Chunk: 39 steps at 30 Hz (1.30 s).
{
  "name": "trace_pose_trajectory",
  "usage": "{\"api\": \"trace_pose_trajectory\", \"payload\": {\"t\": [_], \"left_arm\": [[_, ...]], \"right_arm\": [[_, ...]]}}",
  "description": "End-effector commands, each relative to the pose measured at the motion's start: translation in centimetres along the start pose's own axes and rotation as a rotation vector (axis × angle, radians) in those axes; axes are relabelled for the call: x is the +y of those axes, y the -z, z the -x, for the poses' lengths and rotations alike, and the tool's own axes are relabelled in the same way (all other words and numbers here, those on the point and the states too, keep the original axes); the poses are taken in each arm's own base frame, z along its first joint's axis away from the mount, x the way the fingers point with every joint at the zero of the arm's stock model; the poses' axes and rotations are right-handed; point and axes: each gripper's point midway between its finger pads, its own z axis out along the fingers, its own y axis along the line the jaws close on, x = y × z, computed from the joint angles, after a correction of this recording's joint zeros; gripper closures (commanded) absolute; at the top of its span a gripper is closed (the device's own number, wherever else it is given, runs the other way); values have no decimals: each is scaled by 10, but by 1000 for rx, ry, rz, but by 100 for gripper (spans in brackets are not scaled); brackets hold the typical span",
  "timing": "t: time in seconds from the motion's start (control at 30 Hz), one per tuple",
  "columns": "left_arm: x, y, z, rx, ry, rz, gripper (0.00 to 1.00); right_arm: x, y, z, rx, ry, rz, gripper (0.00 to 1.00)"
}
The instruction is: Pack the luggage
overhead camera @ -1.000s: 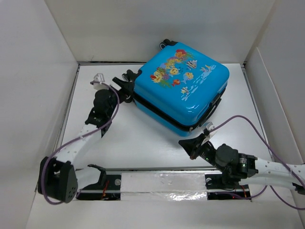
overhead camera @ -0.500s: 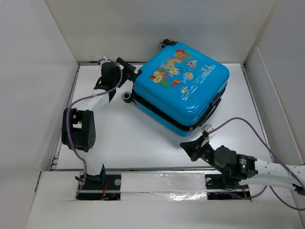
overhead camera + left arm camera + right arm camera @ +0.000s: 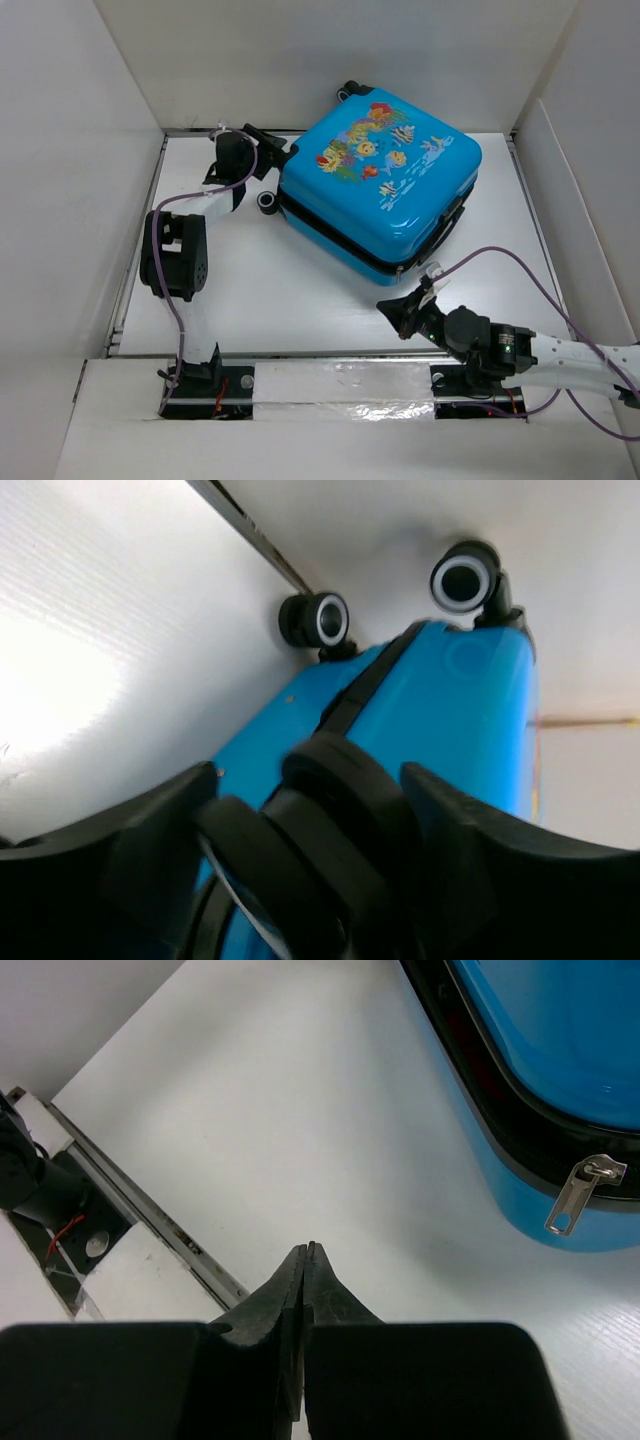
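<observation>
The luggage (image 3: 380,180), a bright-blue hard-shell case with a fish print, lies closed and flat at the back of the white floor. My left gripper (image 3: 270,152) is at its back-left corner. In the left wrist view a black double wheel (image 3: 340,800) fills the gap of the left gripper (image 3: 308,772), and both fingers press against it. Two more wheels (image 3: 318,620) show beyond on the blue shell (image 3: 460,710). My right gripper (image 3: 390,305) is shut and empty, well above the floor just in front of the case. A silver zipper pull (image 3: 580,1192) hangs off the case just beyond the right gripper (image 3: 307,1245).
White walls box the floor in on three sides. A metal rail (image 3: 330,355) runs along the near edge, also seen as the rail (image 3: 150,1210) in the right wrist view. Another wheel (image 3: 266,201) sticks out at the case's left side. The left arm's elbow (image 3: 175,255) stands near the left wall.
The left arm swung from the case's left side up to its back-left corner, and its jaws narrowed around the wheel. The right gripper stayed shut and barely moved.
</observation>
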Motion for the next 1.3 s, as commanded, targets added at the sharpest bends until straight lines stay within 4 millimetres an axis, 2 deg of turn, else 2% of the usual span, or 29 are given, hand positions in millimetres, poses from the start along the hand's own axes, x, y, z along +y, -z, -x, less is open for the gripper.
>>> {"api": "trace_pose_trajectory", "payload": {"t": [0.0, 0.07, 0.1, 0.13, 0.2, 0.27, 0.3, 0.33, 0.37, 0.4, 0.47, 0.53, 0.57, 0.6, 0.63, 0.67, 0.7, 0.73, 0.77, 0.8, 0.83, 0.87, 0.9, 0.93, 0.97, 1.13, 1.17, 1.23, 1.27], "left_arm": [[-46, 0, 13, -47, 57, -183, 33], [-46, -6, 9, -27, 73, -195, 35], [-53, -8, 12, -22, 80, -208, 35], [-55, -10, 11, -12, 85, -214, 34], [-57, -14, 11, -8, 103, -221, 26], [-59, -17, 12, -1, 124, -231, 20], [-63, -16, 13, -3, 123, -245, 23], [-63, -15, 14, -11, 130, -250, 32], [-69, -10, 17, -28, 130, -270, 64], [-67, -5, 16, -40, 132, -289, 80], [-77, 12, 26, -79, 119, -335, 100], [-65, 27, 23, -121, 100, -335, 100], [-86, 51, 33, -170, 62, -400, 100], [-84, 62, 32, -187, 48, -404, 100], [-60, 70, 22, -191, 48, -357, 100], [-76, 96, 27, -227, 30, -405, 100], [-75, 110, 26, -248, 12, -417, 100], [-47, 118, 14, -247, 22, -362, 100], [-61, 142, 13, -271, 13, -410, 100], [-56, 153, 11, -288, 9, -413, 100], [-37, 158, 0, -285, 13, -371, 100], [-48, 176, -1, -300, 2, -406, 100], [-41, 180, -7, -292, -5, -384, 100], [-30, 183, -10, -297, -20, -352, 100], [-35, 194, -10, -304, -25, -368, 100], [-8, 219, -17, -322, -38, -311, 100], [-15, 231, -14, -345, -52, -337, 100], [1, 236, -19, -341, -57, -280, 100], [-7, 249, -16, -365, -67, -311, 100]], "right_arm": [[2, -1, 4, -21, -27, -2, 96], [1, 0, 5, -23, -33, -6, 88], [0, 1, 4, -16, -30, -9, 76], [-1, 1, 4, -17, -35, -14, 71], [-3, 3, 5, -18, -35, -20, 59], [-4, 4, 7, -25, -42, -23, 57], [-5, 5, 6, -20, -38, -26, 56], [-6, 5, 6, -22, -42, -32, 55], [-8, 6, 7, -23, -42, -38, 55], [-12, 8, 5, -14, -33, -53, 55], [-18, 11, 5, -14, -29, -80, 54], [-27, 16, 7, -19, -31, -112, 52], [-29, 18, 10, -28, -35, -119, 52], [-34, 20, 9, -25, -28, -135, 51], [-35, 24, 14, -41, -40, -135, 51], [-39, 26, 16, -52, -41, -146, 51], [-42, 28, 17, -56, -35, -155, 51], [-44, 30, 19, -64, -21, -159, 51], [-47, 33, 23, -82, -28, -163, 52], [-49, 34, 23, -83, -27, -172, 60], [-49, 35, 25, -91, -26, -167, 68], [-49, 35, 26, -94, -31, -166, 79], [-50, 35, 24, -90, -31, -171, 98], [-50, 35, 23, -88, -44, -174, 100], [-51, 34, 21, -79, -42, -187, 100], [-47, 24, 12, -26, 6, -202, 100], [-45, 22, 13, -19, 20, -208, 100], [-42, 17, 20, 1, 82, -230, 100], [-41, 14, 25, 0, 110, -234, 100]]}}
